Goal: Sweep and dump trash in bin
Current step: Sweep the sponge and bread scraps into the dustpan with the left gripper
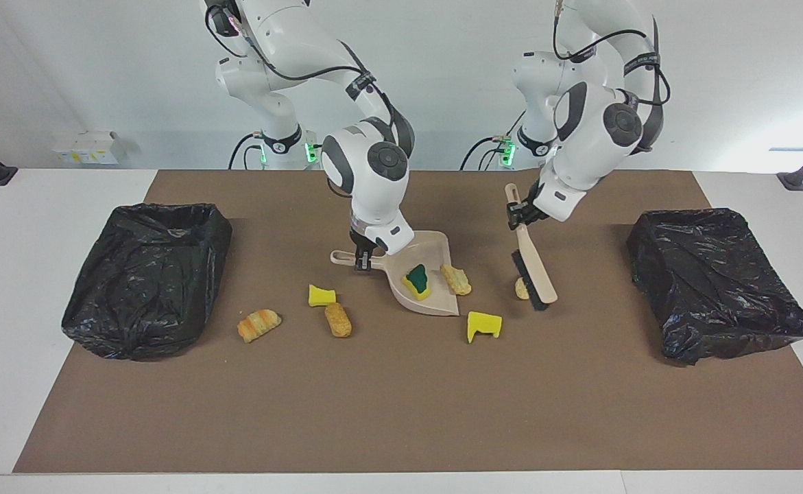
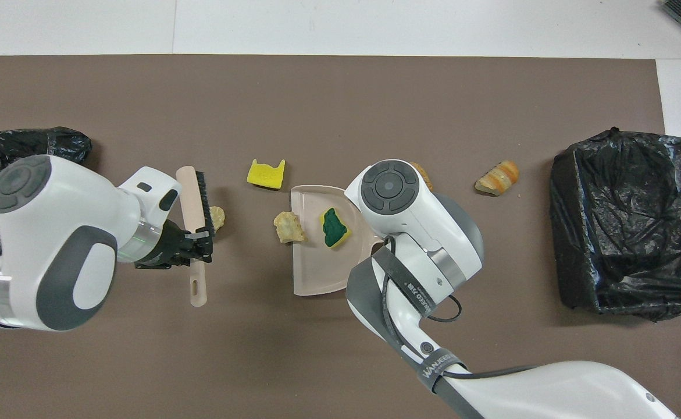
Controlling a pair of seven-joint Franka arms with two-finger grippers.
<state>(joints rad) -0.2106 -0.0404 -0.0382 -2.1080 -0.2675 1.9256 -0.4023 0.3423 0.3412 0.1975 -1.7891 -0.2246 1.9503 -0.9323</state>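
The right gripper (image 1: 361, 262) has its fingers clenched on the handle of the beige dustpan (image 1: 423, 280), which rests on the brown mat (image 1: 401, 398) near the middle of the bench. A green-backed yellow sponge (image 1: 417, 281) lies inside the pan, green side up, and a tan pastry lump (image 1: 456, 279) sits on the pan's open lip, on the side toward the left arm's end of the bench.

The left gripper (image 1: 519, 216) grasps the beige brush (image 1: 535, 271) by its handle, fingers shut on it; the brush slants down with its black bristles beside a tan lump (image 1: 522, 288) on the mat, well apart from the dustpan.

A notched yellow sponge (image 1: 483, 326) lies farther from the robots than the pan's lip. Toward the right arm's end lie a small yellow sponge (image 1: 321, 296), a tan roll (image 1: 337, 319) just beside it, and a striped pastry (image 1: 259, 324). A black-lined bin (image 1: 147, 274) stands at the right arm's end and another black bin (image 1: 716, 281) at the left arm's end.
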